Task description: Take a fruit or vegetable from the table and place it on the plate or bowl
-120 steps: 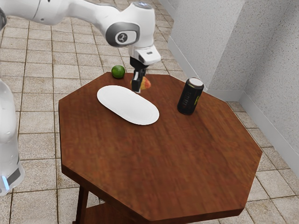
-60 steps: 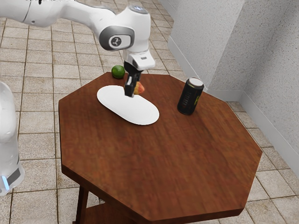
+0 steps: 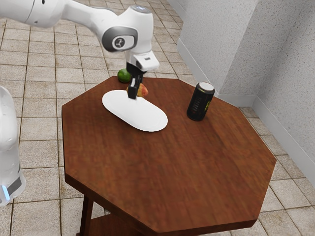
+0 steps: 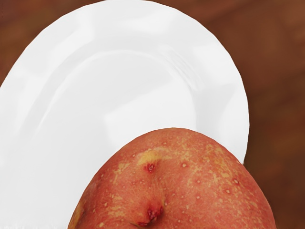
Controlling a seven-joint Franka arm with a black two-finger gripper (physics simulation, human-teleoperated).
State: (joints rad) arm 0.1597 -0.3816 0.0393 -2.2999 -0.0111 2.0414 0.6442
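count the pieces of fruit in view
2. A red fruit is held in the jaws over the white plate's far edge; a green lime sits at the table's far edge, partly hidden by the arm.

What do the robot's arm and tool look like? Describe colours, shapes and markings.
The arm is glossy white, built of rounded segments. One joint has a grey round cap with a small white mark. A white boxy block carries the black two-finger tool.

a black can (image 3: 200,102) with a silver top and yellow-green print stands upright. just behind the can rises a speckled grey wall (image 3: 231,39) with a pale baseboard (image 3: 206,73). beige floor tiles (image 3: 59,59) lie well beyond the can.
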